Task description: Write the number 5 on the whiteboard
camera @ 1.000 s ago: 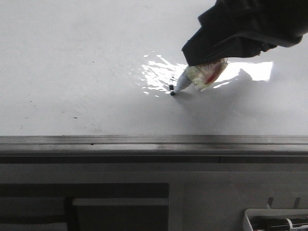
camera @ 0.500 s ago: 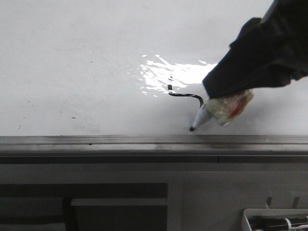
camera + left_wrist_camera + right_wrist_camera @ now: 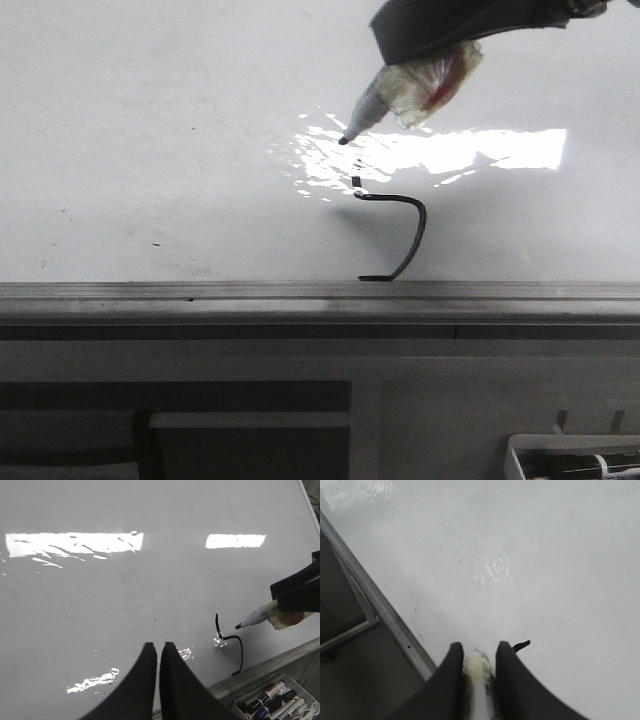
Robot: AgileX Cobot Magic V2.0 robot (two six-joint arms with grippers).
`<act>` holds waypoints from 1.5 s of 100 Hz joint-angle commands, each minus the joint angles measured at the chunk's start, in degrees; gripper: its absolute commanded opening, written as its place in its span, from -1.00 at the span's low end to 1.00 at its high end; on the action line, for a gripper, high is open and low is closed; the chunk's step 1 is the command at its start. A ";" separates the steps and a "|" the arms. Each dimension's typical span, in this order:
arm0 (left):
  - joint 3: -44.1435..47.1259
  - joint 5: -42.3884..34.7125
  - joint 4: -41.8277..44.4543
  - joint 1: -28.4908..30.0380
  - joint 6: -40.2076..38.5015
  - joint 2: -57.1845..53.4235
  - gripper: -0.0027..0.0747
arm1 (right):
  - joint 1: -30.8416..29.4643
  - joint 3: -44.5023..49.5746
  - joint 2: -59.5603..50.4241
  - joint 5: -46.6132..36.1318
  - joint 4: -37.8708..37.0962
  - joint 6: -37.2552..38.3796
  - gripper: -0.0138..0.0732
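Whiteboard [image 3: 150, 120], marker tray [image 3: 272, 702] beside frame [image 3: 300, 292]

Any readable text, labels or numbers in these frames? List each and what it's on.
None readable.
Glossy white whiteboard: only an unfinished black pen stroke, no complete digit yet.
Taped white marker held in the right pincer: no legible label.
Markers in the white tray: any labels are too small and blurred to read.

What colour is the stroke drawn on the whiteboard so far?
Black, clearest in the front view: stroke on the whiteboard.
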 commanded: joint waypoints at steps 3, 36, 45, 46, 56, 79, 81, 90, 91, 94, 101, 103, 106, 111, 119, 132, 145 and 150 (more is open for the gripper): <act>-1.55 -3.69 -0.70 0.05 -0.36 0.42 -0.98 | -1.49 -1.90 0.56 -5.71 -0.26 -0.55 -0.81; -1.55 -3.79 -0.70 0.05 -0.36 0.42 -0.98 | -2.98 -1.90 4.68 -10.26 -0.26 -0.55 -0.81; -1.55 -3.79 -0.70 0.05 -0.36 0.42 -0.98 | -3.11 -1.90 5.06 -10.76 -0.26 -0.55 -0.81; -1.55 -3.79 -0.70 0.05 -0.36 0.42 -0.98 | -3.11 -1.90 5.18 -10.76 -0.26 -0.55 -0.81; -1.55 -3.79 -0.70 0.05 -0.36 0.42 -0.98 | -3.61 -1.90 5.56 -10.50 -0.26 -0.55 -0.81; -1.55 -3.79 -0.70 0.05 -0.36 0.42 -0.98 | -6.33 -1.90 5.78 -8.10 -0.26 -0.55 -0.81; -1.55 -3.79 -0.70 0.05 -0.36 0.42 -0.98 | -6.45 -1.90 5.78 -7.74 -0.26 -0.55 -0.81; -1.55 -3.79 -0.70 0.05 -0.36 0.42 -0.98 | -7.23 -1.79 5.78 -6.88 -0.26 -0.55 -0.81; -1.55 -3.79 -0.70 0.05 -0.36 0.42 -0.98 | -7.19 -1.79 5.78 -6.76 -0.26 -0.55 -0.81; -1.55 -3.79 -0.70 0.05 -0.36 0.42 -0.98 | -7.62 -1.79 5.66 -6.47 -0.26 -0.55 -0.81; -1.55 -3.79 -0.70 0.05 -0.36 0.42 -0.98 | -8.41 -1.79 5.38 -6.01 -0.26 -0.55 -0.81; -1.55 -3.79 -0.70 0.05 -0.36 0.42 -0.98 | -8.61 -1.79 5.14 -5.78 -0.26 -0.55 -0.81; -1.55 -3.79 -0.70 0.05 -0.36 0.42 -0.98 | -9.17 -1.79 4.82 -5.50 -0.26 -0.55 -0.81; -1.55 -3.79 -0.70 0.05 -0.36 0.42 -0.98 | -10.08 -1.79 4.49 -4.80 -0.26 -0.55 -0.81; -1.55 -3.79 -0.70 0.05 -0.36 0.42 -0.98 | -11.87 -1.79 3.39 -3.31 -0.26 -0.55 -0.81; -1.55 -3.79 -0.70 0.05 -0.36 0.42 -0.98 | -15.07 -1.79 1.92 -0.84 -0.26 -0.55 -0.81; -1.55 -3.79 -0.70 0.05 -0.36 0.42 -0.98 | -15.80 -1.79 2.04 -0.89 -0.26 -0.55 -0.81; -1.55 -3.79 -0.70 0.05 -0.36 0.42 -0.98 | -15.80 -1.79 2.04 -1.08 -0.26 -0.55 -0.81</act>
